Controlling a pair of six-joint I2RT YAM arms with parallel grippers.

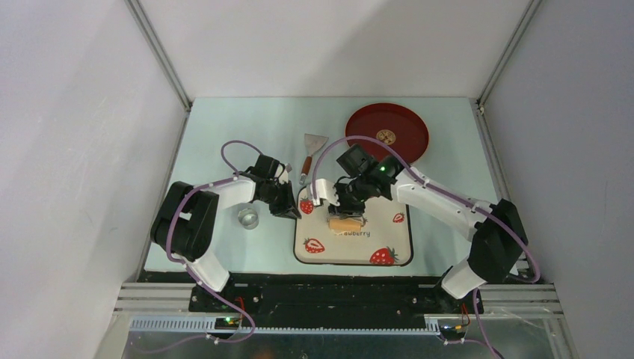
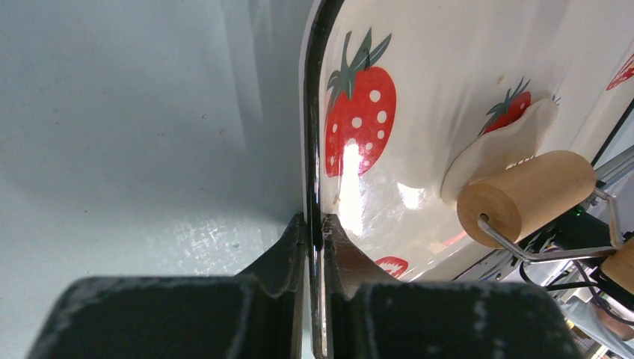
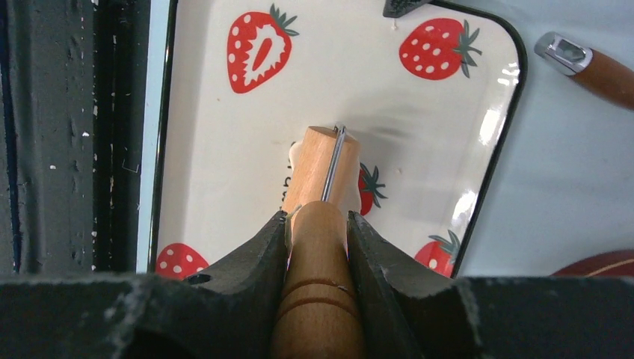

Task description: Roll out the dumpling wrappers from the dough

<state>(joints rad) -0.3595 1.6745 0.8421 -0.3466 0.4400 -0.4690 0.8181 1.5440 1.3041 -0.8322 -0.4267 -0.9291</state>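
The dough (image 2: 497,149) is a flattened pale cream scrap on the strawberry tray (image 1: 299,254), partly under the wooden roller (image 2: 523,198). My right gripper (image 3: 317,221) is shut on the roller's wooden handle (image 3: 318,254) and holds the roller barrel (image 3: 318,168) down on the tray's middle (image 1: 345,223). My left gripper (image 2: 315,228) is shut on the tray's black left rim (image 2: 310,112), at the tray's left edge in the top view (image 1: 293,209). No round dumpling wrappers are in view. In the right wrist view the roller hides most of the dough.
A red plate (image 1: 386,133) lies at the back right. A scraper with a wooden handle (image 1: 312,153) lies behind the tray, also in the right wrist view (image 3: 591,71). A clear glass cup (image 1: 248,218) sits left of the tray beside my left arm.
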